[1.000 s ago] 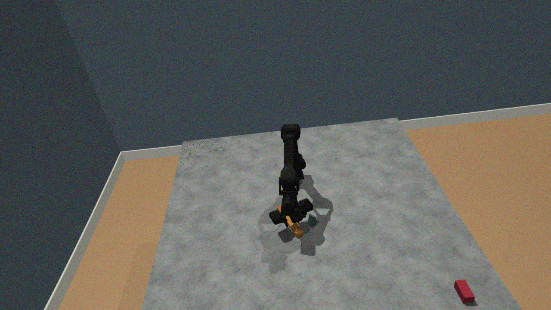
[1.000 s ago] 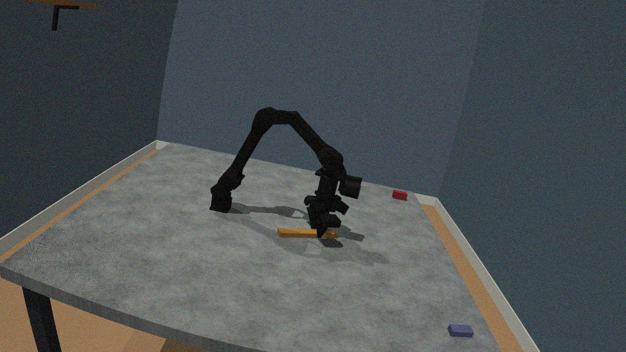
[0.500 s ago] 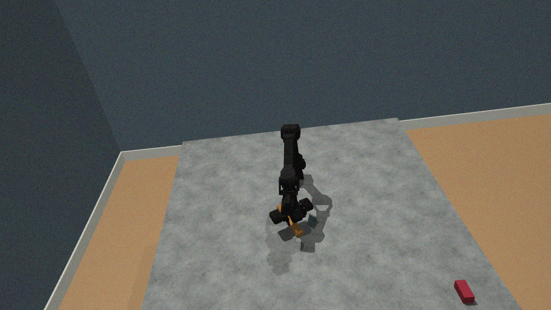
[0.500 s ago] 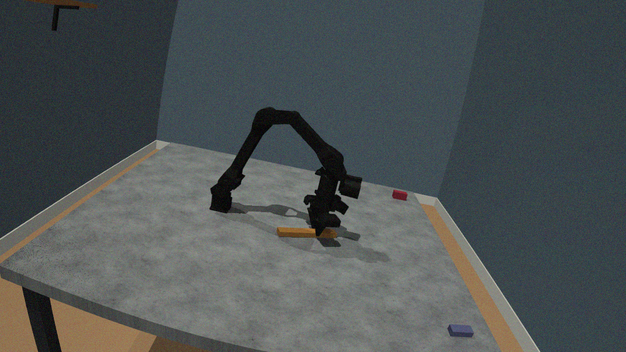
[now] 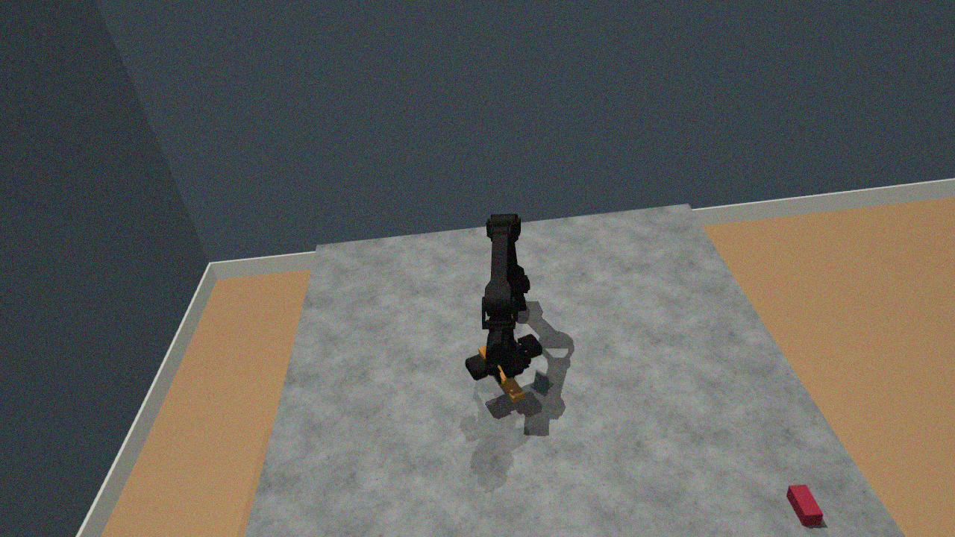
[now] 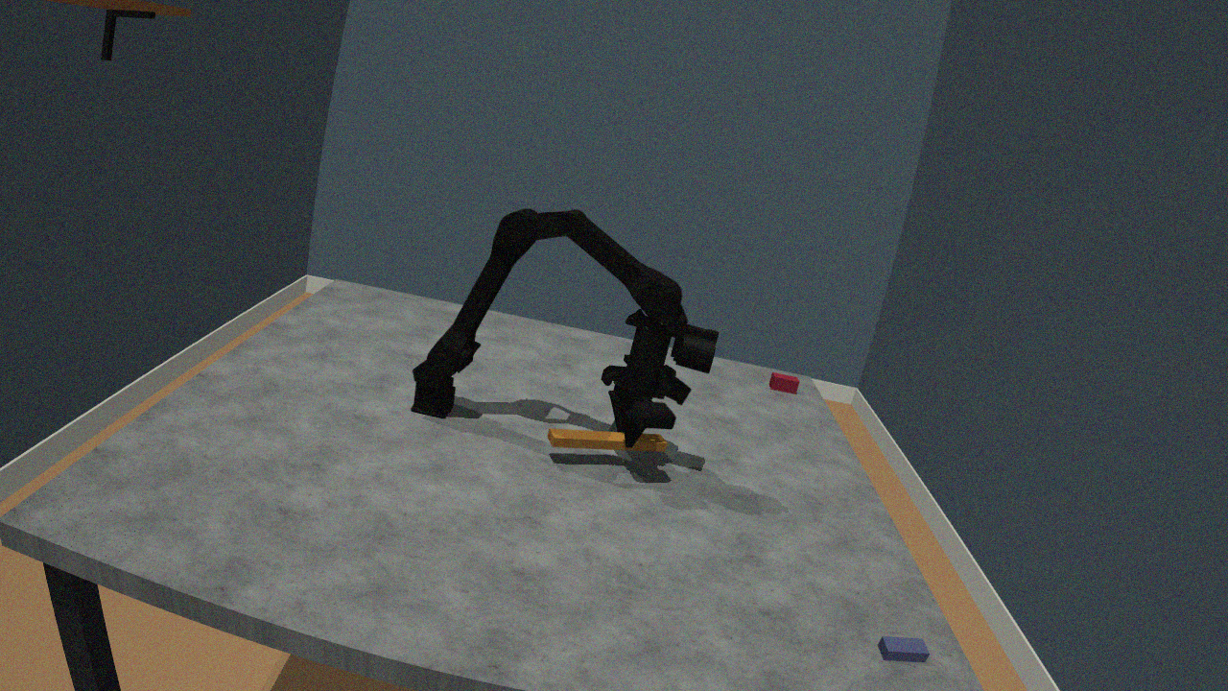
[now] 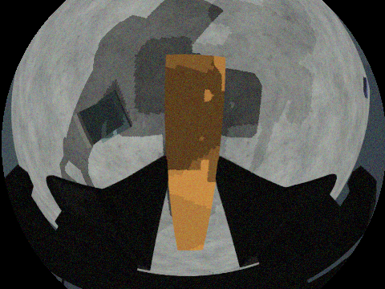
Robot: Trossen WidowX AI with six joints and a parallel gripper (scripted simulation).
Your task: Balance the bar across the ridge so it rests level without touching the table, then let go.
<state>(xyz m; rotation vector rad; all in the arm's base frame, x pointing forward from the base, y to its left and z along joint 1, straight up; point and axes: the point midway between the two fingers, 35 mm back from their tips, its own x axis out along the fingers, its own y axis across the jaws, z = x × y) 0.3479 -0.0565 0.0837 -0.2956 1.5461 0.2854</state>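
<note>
The black six-joint arm [image 6: 549, 249] arches over the mottled grey stone-look surface [image 6: 343, 515] and points its black parallel-jaw gripper [image 6: 637, 434] straight down, its jaws drawn partway in and clamped on the flat orange rectangular bar [image 6: 592, 439]. From the exterior view the bar lies roughly level and sits a little above its own shadow, so it appears lifted just clear of the surface, though the gap is too thin to be sure of. The grip falls toward one end of the bar rather than at its middle: most of its length sticks out to one side of the fingers, and only a short stub shows on the other. In the wrist view the bar [image 7: 192, 156] runs straight away from the camera between the two dark fingers, its far half in shadow. The small dark teal wedge-shaped ridge [image 5: 540, 382] stands on the surface just beside the bar's free end in the top view, apart from it; the wrist view shows it [image 7: 104, 118] off to the left. A small red block [image 5: 803, 504] and a small blue-violet block [image 6: 902, 648] lie well apart near the surface's edges.
</note>
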